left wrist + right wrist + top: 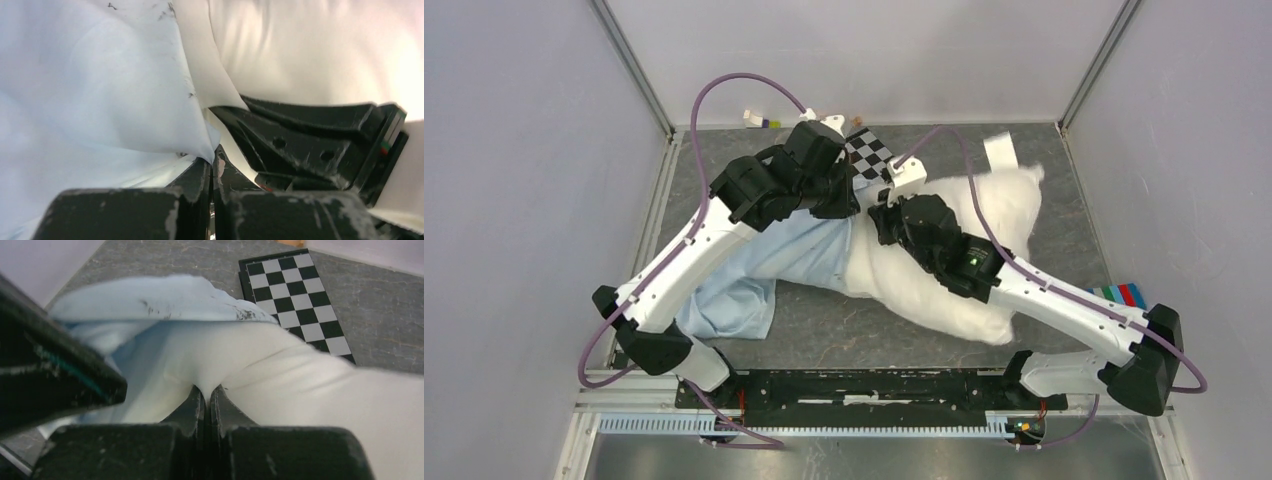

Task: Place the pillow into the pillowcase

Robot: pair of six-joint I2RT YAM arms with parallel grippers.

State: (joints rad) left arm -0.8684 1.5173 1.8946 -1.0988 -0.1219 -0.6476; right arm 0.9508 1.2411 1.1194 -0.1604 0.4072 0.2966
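From above, two arms reach in toward the middle of one grey table (844, 330): the left arm (724, 215) and the right arm (1044, 290). Their wrists meet just beside each other where one pillow (1014, 215) and one pillowcase (794, 250) join. The pillow lies in the middle and to the right, and its left end is touching the pillowcase. The pillowcase spreads to the left and trails toward the near left, wrinkled. One checkerboard (869, 152) lies at the far side, partly under the wrists. One striped colour card (1119, 293) sits at the right edge of the table.

In the left wrist view, the left gripper (212, 165) has its two fingers pressed together, pinching a corner of the light-blue pillowcase. The blue cloth fills the left half of the view. The white pillow fills the far right, touching the cloth.

In the right wrist view, the right gripper (207, 395) has its two fingers pressed together on a fold of the white pillow. The edge of the pillowcase arches over the pillow's far left end. The checkerboard lies flat on the table, far right of it.
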